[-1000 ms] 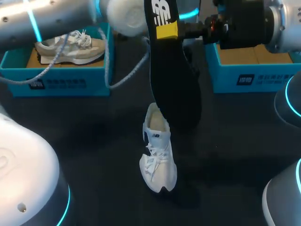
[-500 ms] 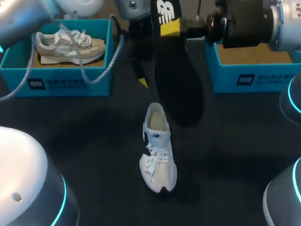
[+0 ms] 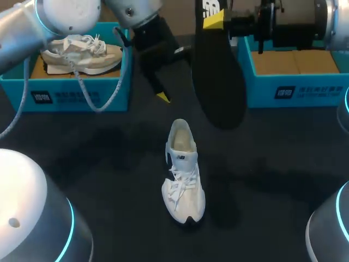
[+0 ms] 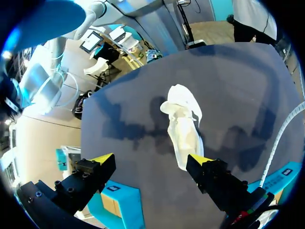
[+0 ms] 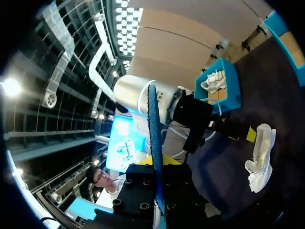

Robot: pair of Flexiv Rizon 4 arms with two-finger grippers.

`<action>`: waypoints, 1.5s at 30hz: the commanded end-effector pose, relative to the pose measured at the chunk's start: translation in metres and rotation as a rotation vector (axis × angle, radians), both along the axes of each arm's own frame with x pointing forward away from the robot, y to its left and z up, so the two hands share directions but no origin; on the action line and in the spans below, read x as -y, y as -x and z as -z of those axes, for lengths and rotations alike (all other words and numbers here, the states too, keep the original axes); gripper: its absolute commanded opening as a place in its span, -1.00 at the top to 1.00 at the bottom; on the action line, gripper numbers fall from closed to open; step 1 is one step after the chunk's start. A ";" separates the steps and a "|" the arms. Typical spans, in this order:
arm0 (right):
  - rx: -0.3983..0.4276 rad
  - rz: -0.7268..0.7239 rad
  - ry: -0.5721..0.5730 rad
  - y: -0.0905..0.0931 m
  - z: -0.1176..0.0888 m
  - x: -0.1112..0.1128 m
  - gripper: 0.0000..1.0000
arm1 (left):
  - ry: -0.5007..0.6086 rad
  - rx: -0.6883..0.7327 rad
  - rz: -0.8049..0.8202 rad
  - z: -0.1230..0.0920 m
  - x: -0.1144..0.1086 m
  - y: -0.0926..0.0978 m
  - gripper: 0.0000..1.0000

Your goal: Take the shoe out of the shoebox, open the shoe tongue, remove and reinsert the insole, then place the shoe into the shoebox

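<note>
Two shoes were in view, a white shoe [image 3: 182,180] and a beige shoe [image 3: 82,54]; two shoeboxes, a left shoebox [image 3: 76,97] and a right shoebox [image 3: 297,90]; one black insole [image 3: 218,82].

Left arm [image 3: 38,19] slants in from upper left, its tool [image 4: 151,159] spread wide; right arm [image 3: 305,22] lies level at upper right, tool [image 3: 215,19] pinching the insole [image 3: 218,82].

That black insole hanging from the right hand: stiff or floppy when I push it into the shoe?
Likely bendy: the insole looks very thin edge-on in the right wrist view. It hangs fairly straight from the right hand, so probably light with some spring. The white shoe lies unheld on the table, so it may slide when pushed.
</note>
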State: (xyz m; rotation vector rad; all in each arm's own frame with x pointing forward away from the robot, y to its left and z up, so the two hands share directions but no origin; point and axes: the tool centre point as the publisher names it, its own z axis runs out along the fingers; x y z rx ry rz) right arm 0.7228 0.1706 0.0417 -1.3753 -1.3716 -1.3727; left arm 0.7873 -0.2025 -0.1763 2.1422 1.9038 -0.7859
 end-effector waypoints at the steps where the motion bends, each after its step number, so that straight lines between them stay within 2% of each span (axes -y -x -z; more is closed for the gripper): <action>1: -0.038 0.010 0.017 -0.005 -0.001 -0.007 1.00 | 0.009 0.003 -0.002 0.002 -0.002 0.002 -1.00; 12: -0.038 0.010 0.017 -0.005 -0.001 -0.007 1.00 | 0.025 -0.002 -0.027 0.000 -0.001 0.000 -1.00; 13: -0.038 0.010 0.017 -0.005 -0.001 -0.007 1.00 | 0.046 -0.002 -0.023 -0.001 -0.002 -0.001 -1.00; 17: -0.027 0.042 -0.051 -0.032 0.009 -0.012 1.00 | 0.135 0.017 -0.051 -0.007 -0.007 -0.007 -1.00; 21: -0.079 0.098 -0.090 -0.053 0.014 -0.011 1.00 | 0.225 0.036 -0.093 -0.013 -0.012 -0.012 -1.00; 25: -0.096 0.158 -0.122 -0.068 0.016 -0.011 1.00 | 0.285 0.001 -0.133 -0.020 -0.018 -0.013 -1.00; 31: -0.194 0.287 -0.252 -0.088 0.030 -0.022 1.00 | 0.422 0.026 -0.192 -0.030 -0.026 -0.020 -1.00; 35: -0.194 0.287 -0.252 -0.088 0.030 -0.022 1.00 | 0.508 0.063 -0.200 -0.038 -0.027 -0.025 -1.00; 42: -0.194 0.287 -0.252 -0.088 0.030 -0.022 1.00 | 0.719 0.126 -0.204 -0.066 -0.030 -0.032 -1.00; 45: -0.194 0.287 -0.252 -0.088 0.030 -0.022 1.00 | 0.764 0.152 -0.218 -0.074 -0.034 -0.034 -1.00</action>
